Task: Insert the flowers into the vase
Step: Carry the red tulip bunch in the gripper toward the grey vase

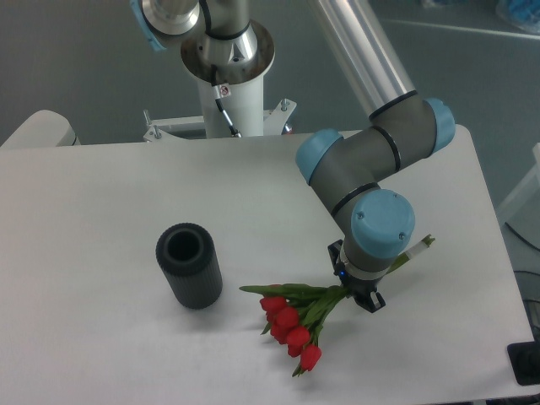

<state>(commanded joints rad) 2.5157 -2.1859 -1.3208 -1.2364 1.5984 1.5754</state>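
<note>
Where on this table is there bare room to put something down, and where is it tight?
The whole left side of the table is bare, up to the vase. The back strip between the vase and the robot's base is also free. It is crowded front right: the flowers, the pincer on their stems and the arm above. Only a narrow gap separates vase and flowers.

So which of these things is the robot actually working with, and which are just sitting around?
Part of the job:
- the flowers, red tulips, their stems at the gripper
- the vase, dark, ribbed, standing apart to the left of the bunch

Just there:
- the white table
- the metal bracket at the table's far edge
- a dark object at the picture's right edge
</note>
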